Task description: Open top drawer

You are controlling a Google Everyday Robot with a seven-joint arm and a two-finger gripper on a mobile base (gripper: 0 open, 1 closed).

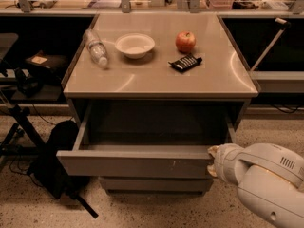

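The top drawer (135, 163) is pulled far out from under the table top; its flat grey front has small pale scuffs right of centre and its inside looks empty. My gripper (212, 161) is at the drawer front's right end, at its top right corner. The white arm (268, 184) fills the lower right and the gripper's fingers show at its tip. A narrower grey drawer front (154, 184) shows below the top drawer, closed.
On the table top (156, 75) lie a clear plastic bottle (96, 48), a white bowl (135, 45), a red apple (185, 42) and a dark snack packet (185, 62). A black bag (54, 158) and stand legs are on the floor at left. Shelves flank the table.
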